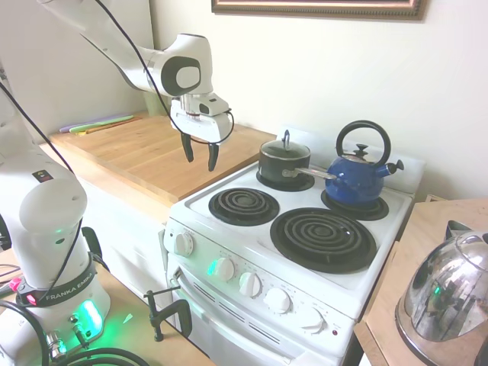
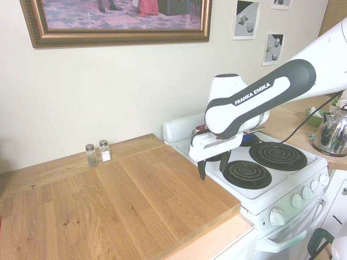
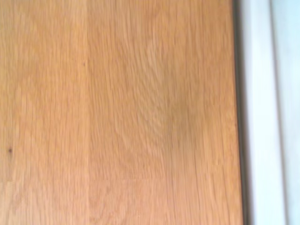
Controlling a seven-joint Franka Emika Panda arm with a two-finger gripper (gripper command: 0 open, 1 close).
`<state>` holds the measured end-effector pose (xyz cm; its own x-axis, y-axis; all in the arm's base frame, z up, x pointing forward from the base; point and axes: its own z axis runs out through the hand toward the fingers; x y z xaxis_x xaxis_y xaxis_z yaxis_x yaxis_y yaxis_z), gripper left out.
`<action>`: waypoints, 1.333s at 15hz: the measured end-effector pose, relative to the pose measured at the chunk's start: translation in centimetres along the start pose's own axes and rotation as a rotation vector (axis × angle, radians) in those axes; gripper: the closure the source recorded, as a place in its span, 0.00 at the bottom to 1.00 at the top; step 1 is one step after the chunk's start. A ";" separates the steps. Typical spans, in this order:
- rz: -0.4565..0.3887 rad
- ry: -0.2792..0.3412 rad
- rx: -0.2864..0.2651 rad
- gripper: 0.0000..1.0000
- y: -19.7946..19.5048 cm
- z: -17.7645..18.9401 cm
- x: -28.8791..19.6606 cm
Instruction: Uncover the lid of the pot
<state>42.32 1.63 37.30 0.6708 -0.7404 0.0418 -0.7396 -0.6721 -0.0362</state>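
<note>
- Lid (image 1: 285, 146): seated on the pot (image 1: 284, 162), closing it; the upright loop knob points up and nothing touches it.
- Pot: stands on the rear burner of the white stove (image 1: 229, 229) nearest the wooden tabletop (image 1: 145, 152). Its long handle (image 1: 309, 174) runs toward the blue kettle (image 1: 358, 171).
- Blue kettle: occupies the other rear burner, just beside the pot; the end of the pot handle reaches the kettle body. Its black arched handle rises higher than the lid knob.
- Front burners: the small coil (image 1: 244, 206) and the large coil (image 1: 323, 239) are both bare.
- Claw (image 1: 200, 152): hangs from the white arm above the edge of the tabletop next to the stove, fingers pointing down and spread apart, holding nothing. It is well apart from the pot, with the small front coil lying in front of the pot.
- Wrist view: shows wood grain and a strip of the stove's white edge (image 3: 262, 117) only.
- Second exterior view: the arm (image 2: 255, 100) hides most of the pot and kettle. Two small shakers (image 2: 97, 154) stand on the tabletop near the wall, well apart from the claw (image 2: 212, 167).
- Silver kettle (image 1: 446, 293): sits on a separate wooden surface beyond the stove, away from the pot.
</note>
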 end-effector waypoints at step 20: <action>-0.178 -0.034 0.146 1.00 1.3 -12.5 21.8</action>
<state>55.28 -15.25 50.64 0.7934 -0.6081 0.0266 -0.5952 -0.7842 -0.1756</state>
